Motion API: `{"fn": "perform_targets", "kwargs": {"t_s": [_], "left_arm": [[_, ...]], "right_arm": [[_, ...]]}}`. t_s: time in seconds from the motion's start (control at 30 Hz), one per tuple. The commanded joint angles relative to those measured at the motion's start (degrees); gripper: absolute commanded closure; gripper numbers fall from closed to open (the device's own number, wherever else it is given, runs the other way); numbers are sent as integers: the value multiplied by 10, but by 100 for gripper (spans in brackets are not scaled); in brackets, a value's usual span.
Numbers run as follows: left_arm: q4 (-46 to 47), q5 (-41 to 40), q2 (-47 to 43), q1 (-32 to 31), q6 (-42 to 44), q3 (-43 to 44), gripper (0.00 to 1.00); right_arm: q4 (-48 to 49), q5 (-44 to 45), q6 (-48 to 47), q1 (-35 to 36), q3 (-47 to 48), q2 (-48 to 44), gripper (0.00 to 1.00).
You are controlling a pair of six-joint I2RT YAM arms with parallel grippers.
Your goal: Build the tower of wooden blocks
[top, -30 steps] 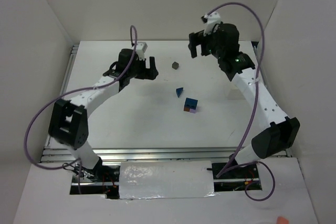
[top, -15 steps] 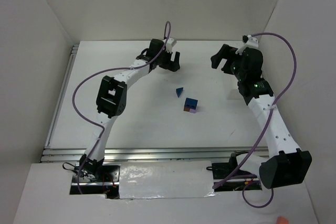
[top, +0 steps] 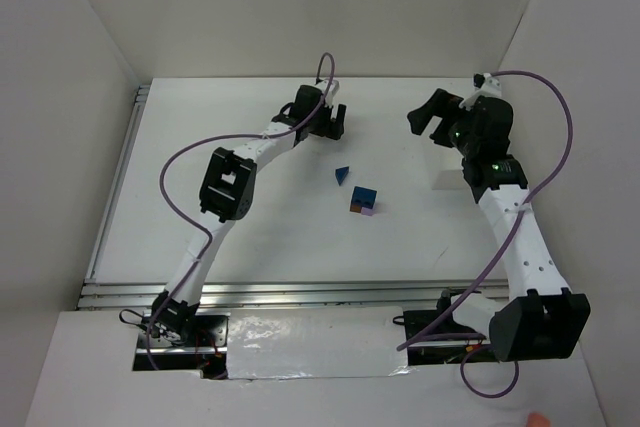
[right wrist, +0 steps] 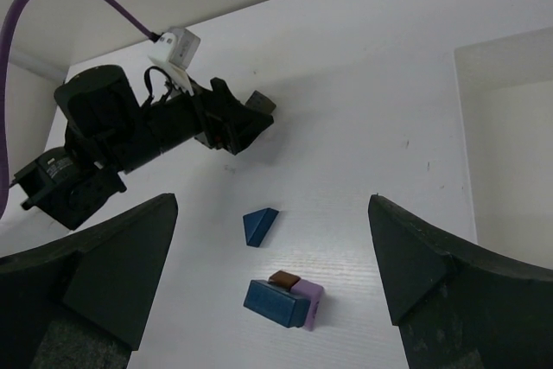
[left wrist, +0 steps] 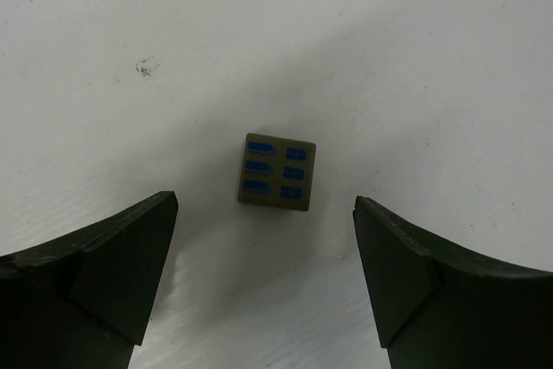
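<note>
A grey wood block with blue marks [left wrist: 276,171] lies flat on the white table, just ahead of and between the fingers of my open left gripper [left wrist: 266,205]. In the top view that gripper [top: 334,123] hides it. The wood block tower [top: 364,201] is a blue block [right wrist: 276,302] lying over a brown-orange [right wrist: 283,279] and a lavender block [right wrist: 311,293]. A blue wedge [top: 343,175] lies apart, up-left of the tower. My right gripper [top: 422,115] is open and empty, raised at the back right, looking down on the tower.
The white walls of the enclosure stand close round the table [top: 250,217]. A white rectangular tray [right wrist: 510,127] lies by the right wall. The left arm [top: 228,182] stretches across the table's left half. A metal rail [top: 300,292] runs along the near edge.
My left arm has reached right and far back, bringing its open gripper over the grey block. My right arm has swung to the right and come down a little, away from the middle.
</note>
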Motion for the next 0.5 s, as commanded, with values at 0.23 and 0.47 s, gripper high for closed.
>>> {"fn": "perform_targets", "kwargs": {"t_s": [0.23, 0.47], "left_arm": [[71, -11, 27, -4, -17, 29, 21], [78, -8, 24, -9, -10, 25, 48]], "right_arm": [[40, -44, 10, -27, -12, 0, 0], [40, -45, 8, -35, -15, -6, 0]]}}
